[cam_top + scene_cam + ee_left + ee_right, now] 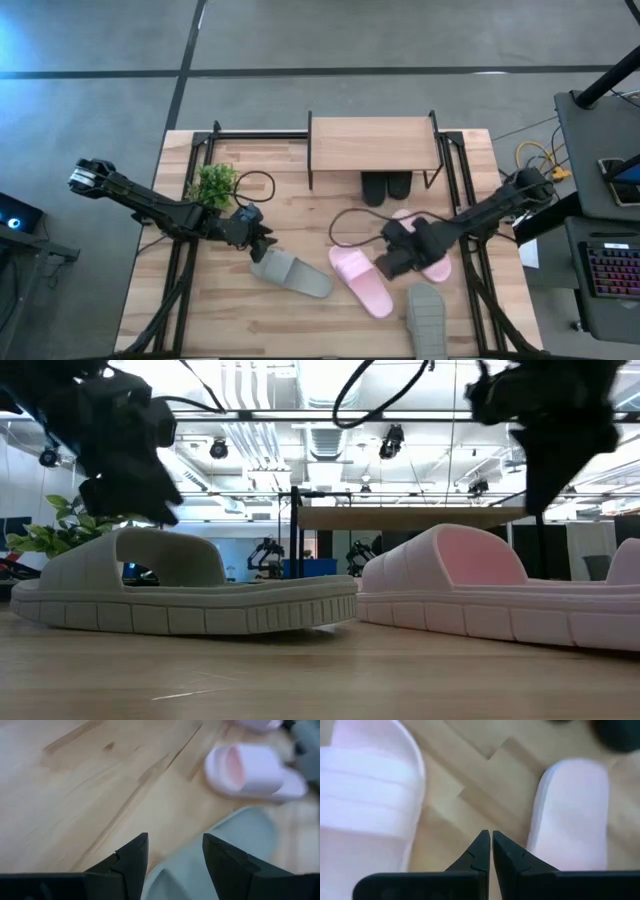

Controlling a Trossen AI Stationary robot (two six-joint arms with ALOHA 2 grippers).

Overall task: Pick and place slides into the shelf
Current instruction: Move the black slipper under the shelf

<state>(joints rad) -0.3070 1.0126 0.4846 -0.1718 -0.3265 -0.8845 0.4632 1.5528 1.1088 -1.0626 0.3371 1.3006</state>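
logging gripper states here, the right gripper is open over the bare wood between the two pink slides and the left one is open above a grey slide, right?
Not quite. The right gripper is shut, its fingertips pressed together in the right wrist view. It does hang over bare wood between the two pink slides. The left gripper is open above a grey slide.

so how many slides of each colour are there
pink slides: 2
grey slides: 2
black slides: 2, under the shelf
total: 6
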